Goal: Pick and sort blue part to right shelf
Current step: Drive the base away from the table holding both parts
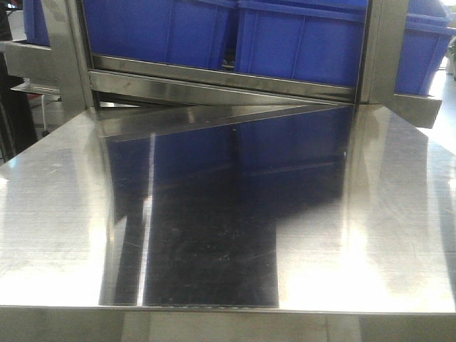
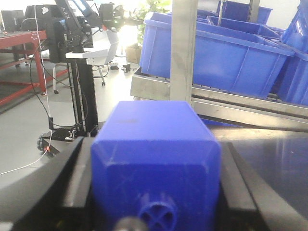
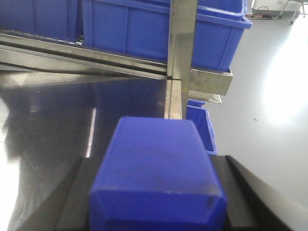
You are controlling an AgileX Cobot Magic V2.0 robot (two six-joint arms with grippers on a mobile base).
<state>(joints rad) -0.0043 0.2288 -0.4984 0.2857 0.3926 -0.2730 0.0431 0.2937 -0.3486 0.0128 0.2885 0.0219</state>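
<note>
Each wrist view shows a blue part clamped between black fingers. One blue part (image 2: 156,159) lies knob end toward the camera, and my left gripper (image 2: 155,144) is shut on it. My right gripper (image 3: 156,163) is shut on a second blue part (image 3: 156,178), which fills the gap between the jaws. The right shelf (image 1: 221,85), a steel rack with large blue bins (image 1: 299,35), stands straight ahead past the table. Its front rail (image 2: 240,108) (image 3: 96,55) lies beyond both held parts. Neither gripper shows in the front view.
A shiny steel table (image 1: 385,235) spreads in front of the rack. Steel uprights (image 2: 184,48) (image 3: 180,48) stand close ahead of each wrist. A black equipment stand (image 2: 77,53) is off to the left. A small blue bin (image 3: 199,127) sits low on the floor.
</note>
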